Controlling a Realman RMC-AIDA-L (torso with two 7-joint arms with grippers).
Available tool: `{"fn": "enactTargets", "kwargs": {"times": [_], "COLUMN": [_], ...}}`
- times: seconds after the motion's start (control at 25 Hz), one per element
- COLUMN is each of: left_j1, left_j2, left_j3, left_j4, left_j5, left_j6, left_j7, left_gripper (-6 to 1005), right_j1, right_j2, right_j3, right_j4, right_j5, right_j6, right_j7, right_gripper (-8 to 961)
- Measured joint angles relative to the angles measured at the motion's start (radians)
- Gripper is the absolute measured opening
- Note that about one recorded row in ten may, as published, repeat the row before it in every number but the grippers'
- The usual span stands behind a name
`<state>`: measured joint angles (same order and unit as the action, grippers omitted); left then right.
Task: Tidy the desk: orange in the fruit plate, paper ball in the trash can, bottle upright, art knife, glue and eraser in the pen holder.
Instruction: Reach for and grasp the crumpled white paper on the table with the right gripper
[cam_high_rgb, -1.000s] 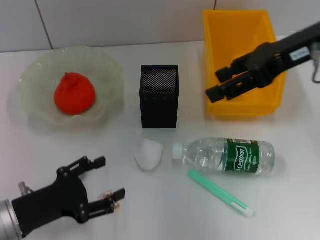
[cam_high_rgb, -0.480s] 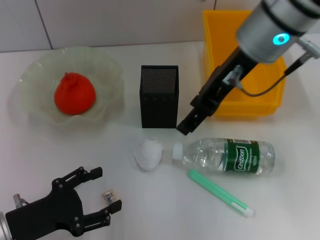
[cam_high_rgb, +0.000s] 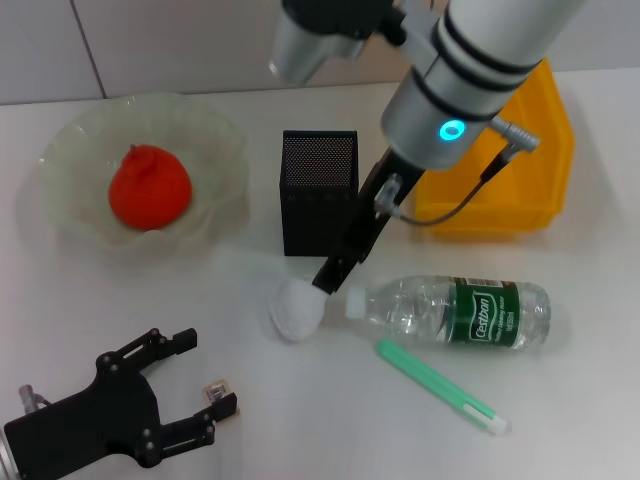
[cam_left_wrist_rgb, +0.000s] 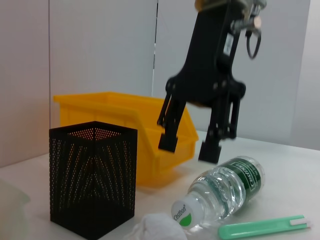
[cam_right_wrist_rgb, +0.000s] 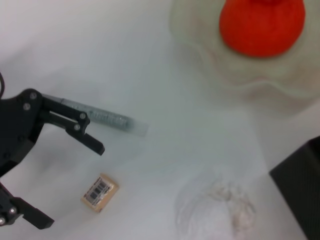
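Note:
The orange (cam_high_rgb: 148, 188) lies in the fruit plate (cam_high_rgb: 215, 150). A white paper ball (cam_high_rgb: 297, 308) rests on the desk in front of the black mesh pen holder (cam_high_rgb: 318, 195). My right gripper (cam_high_rgb: 333, 276) hangs just above the ball, and the left wrist view shows this right gripper (cam_left_wrist_rgb: 192, 145) open and empty. The bottle (cam_high_rgb: 455, 312) lies on its side, with the green art knife (cam_high_rgb: 440, 385) in front of it. My left gripper (cam_high_rgb: 208, 375) is open at the front left, and the eraser (cam_high_rgb: 216, 390) lies on the desk below its fingertips. A clear glue tube (cam_right_wrist_rgb: 107, 119) lies beside that gripper.
The yellow trash can (cam_high_rgb: 548, 150) stands at the back right, partly behind my right arm. Pen holder, ball and bottle cap sit close together under the right gripper.
My right arm swung from over the trash can down and left to just above the paper ball. The left gripper drew back a little toward the desk's front edge.

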<state>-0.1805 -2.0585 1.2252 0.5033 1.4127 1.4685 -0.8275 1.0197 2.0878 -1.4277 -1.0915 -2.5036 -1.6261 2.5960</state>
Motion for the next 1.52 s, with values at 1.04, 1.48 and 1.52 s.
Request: {"fn": "enactTargets", "kwargs": {"times": [1.04,1.48,1.52], "left_j1": [-0.009,-0.011,-0.011], "left_j2": [-0.005,-0.007,-0.007], "left_j3": [0.010,0.010,0.010], "left_j4": [-0.001,-0.001,-0.002], "left_j5": [0.009,0.011,0.011], "left_j6": [0.003,0.004,0.005], "left_j7": [0.001,0.004,0.008], "left_gripper": [858,857,857], "right_j1": [0.022,0.037,0.037], "right_j2": [0.005,0.005,0.005], "right_j3": [-0.321,-0.376,-0.379], "right_j4": [0.245,0.306,0.308], "right_j5": [0.152,0.189,0.189], "right_j6": [0.388,0.429,0.430], "right_j7": [-0.006,-0.008,-0.008], "right_gripper": [696,676,675]}}
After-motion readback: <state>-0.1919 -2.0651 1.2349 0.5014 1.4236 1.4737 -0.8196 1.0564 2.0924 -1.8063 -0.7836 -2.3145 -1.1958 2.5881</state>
